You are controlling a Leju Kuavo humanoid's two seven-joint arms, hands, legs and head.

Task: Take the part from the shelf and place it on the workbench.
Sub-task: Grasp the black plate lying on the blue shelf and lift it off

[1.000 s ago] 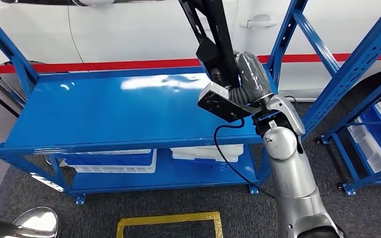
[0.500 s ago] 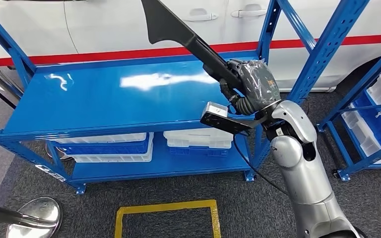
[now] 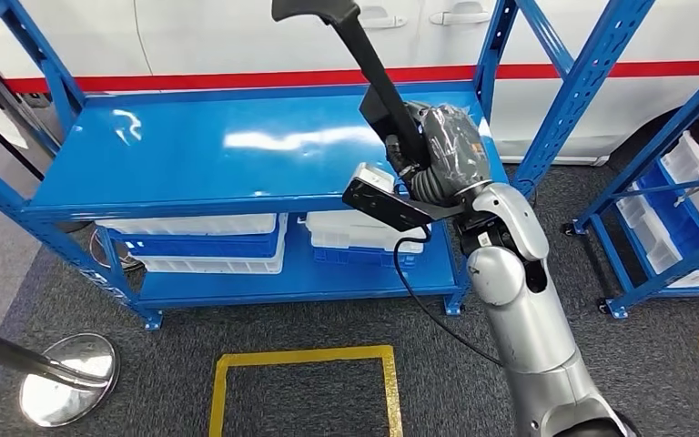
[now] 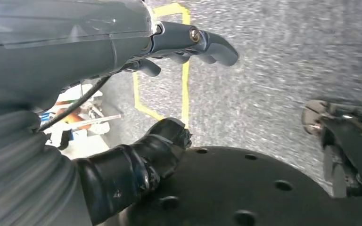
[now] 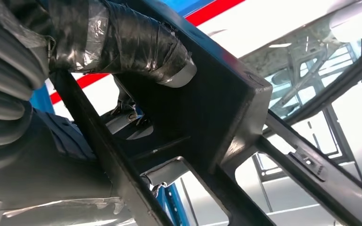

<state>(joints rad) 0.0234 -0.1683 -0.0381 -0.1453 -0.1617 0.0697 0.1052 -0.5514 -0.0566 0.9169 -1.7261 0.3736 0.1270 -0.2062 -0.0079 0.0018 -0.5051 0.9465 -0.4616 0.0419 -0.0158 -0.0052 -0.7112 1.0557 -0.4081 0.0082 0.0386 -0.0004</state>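
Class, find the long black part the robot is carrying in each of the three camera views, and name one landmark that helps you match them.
Head view: the black part rises from the right hand above the blue shelf.
Left wrist view: not visible.
Right wrist view: the part spans the picture, gripped by the hand.
Shared landmark: the red stripe on the white car.

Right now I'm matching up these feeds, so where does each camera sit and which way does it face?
Head view: high on the body, looking down at the blue shelf; right hand holds the black part.
Left wrist view: behind the left hand, facing the floor.
Right wrist view: behind the right hand, close on the part.
Head and right wrist views share the part.
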